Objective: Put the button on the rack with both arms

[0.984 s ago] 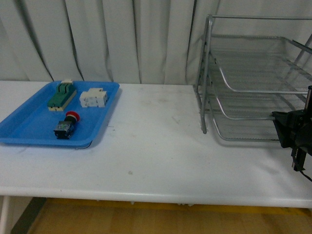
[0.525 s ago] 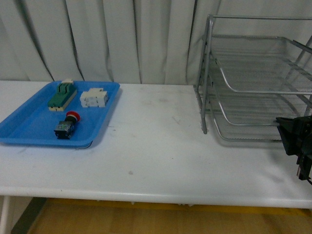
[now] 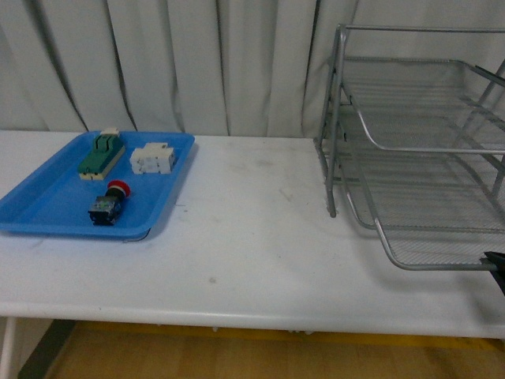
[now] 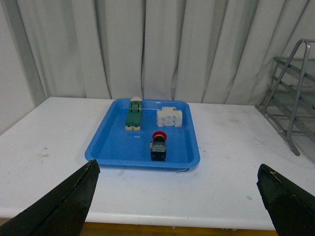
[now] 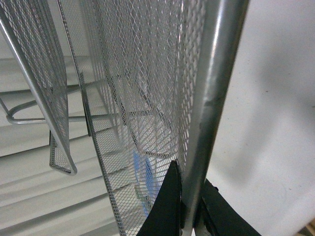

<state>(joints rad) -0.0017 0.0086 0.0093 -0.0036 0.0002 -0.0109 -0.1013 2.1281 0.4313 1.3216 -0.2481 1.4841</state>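
The button (image 3: 108,202), red cap on a dark body, lies in the blue tray (image 3: 47,207) at the table's left; it also shows in the left wrist view (image 4: 158,146). The silver wire rack (image 3: 418,134) stands at the right, its lowest tier pulled out toward the table's front. My right gripper (image 3: 497,268) shows only at the frame's right edge; in the right wrist view the gripper (image 5: 189,206) is shut on the rack's tube rim (image 5: 211,98). My left gripper (image 4: 177,196) is open and empty, well back from the tray, only its fingertips (image 4: 69,201) showing.
A green-and-cream terminal strip (image 3: 99,154) and a white block (image 3: 152,159) lie in the blue tray behind the button. White curtains hang behind the table. The rack's left edge (image 4: 290,98) shows in the left wrist view.
My right gripper has moved toward the table's front and right, almost out of the front view, drawing the rack's lowest tier out with it. The button and tray have not moved.
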